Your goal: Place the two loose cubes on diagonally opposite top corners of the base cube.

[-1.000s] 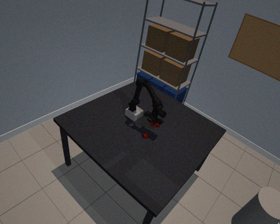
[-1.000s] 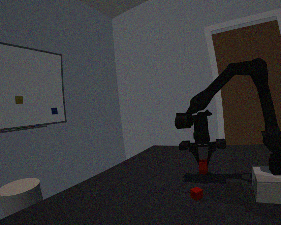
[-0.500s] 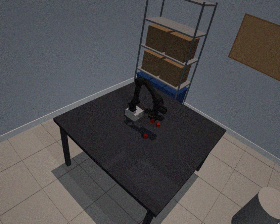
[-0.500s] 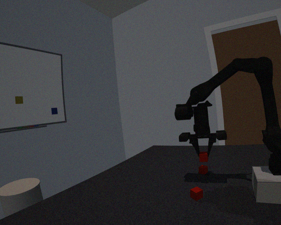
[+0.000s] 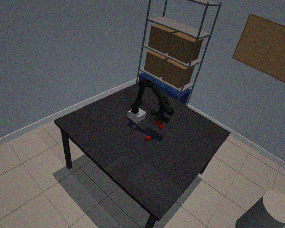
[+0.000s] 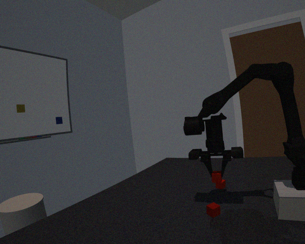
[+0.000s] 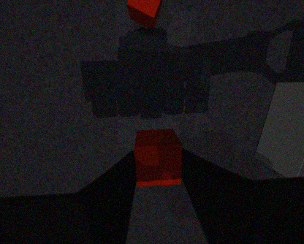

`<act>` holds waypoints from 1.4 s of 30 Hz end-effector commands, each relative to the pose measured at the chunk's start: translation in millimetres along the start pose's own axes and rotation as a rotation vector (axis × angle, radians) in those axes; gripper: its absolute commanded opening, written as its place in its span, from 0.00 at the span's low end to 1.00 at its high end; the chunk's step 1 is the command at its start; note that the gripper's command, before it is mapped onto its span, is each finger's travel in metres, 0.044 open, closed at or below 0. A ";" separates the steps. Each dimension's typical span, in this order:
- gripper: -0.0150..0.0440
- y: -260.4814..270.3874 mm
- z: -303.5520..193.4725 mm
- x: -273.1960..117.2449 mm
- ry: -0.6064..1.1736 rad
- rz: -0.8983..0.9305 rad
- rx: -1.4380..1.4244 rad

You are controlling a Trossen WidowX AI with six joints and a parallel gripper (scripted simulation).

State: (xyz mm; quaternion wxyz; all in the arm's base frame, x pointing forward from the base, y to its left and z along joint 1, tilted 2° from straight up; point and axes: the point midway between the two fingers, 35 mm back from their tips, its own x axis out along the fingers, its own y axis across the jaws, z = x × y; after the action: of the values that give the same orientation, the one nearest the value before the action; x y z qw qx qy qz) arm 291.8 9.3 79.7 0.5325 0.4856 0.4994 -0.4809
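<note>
My gripper [image 5: 158, 120] [image 6: 216, 175] [image 7: 156, 154] points down and is shut on a red cube [image 5: 158, 123] [image 6: 216, 178] [image 7: 158, 162]. It holds the cube above the table, and the cube looks about level. A second red cube [image 5: 148, 138] [image 6: 213, 210] [image 7: 144, 12] rests on the table, turned at an angle. A third red cube [image 5: 161, 127] [image 6: 221, 184] rests on the table, partly behind the held cube in the exterior view and not visible in the wrist view. All cubes look alike, so I cannot tell which resting one is the base cube.
The arm stands on a pale block [image 5: 136, 118] [image 6: 291, 208] [image 7: 283, 128] on the dark table [image 5: 114, 147] [image 6: 152, 208]. The arm's shadow lies between the two resting cubes. Shelving with boxes stands behind the table, and a round bin [image 5: 256, 213] [image 6: 22, 216] stands on the floor.
</note>
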 end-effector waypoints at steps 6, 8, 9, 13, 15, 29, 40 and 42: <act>0.43 5.0 -26.7 10.1 0.004 -0.001 -0.002; 0.43 5.7 -32.8 12.3 0.005 -0.001 -0.003; 0.43 6.0 -35.9 13.3 0.005 -0.001 -0.003; 0.43 6.9 -48.3 17.7 0.006 -0.001 -0.005; 0.43 7.1 -54.5 19.8 0.006 -0.001 -0.006; 0.43 5.7 -87.5 31.2 0.009 -0.001 -0.012; 0.43 5.9 -87.6 35.2 0.009 -0.001 -0.012; 0.43 6.0 -87.7 40.7 0.009 -0.001 -0.011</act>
State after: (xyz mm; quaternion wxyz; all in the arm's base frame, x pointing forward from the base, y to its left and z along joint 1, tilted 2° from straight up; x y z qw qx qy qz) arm 293.9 96.1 43.1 0.5346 0.4848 0.5045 -0.4740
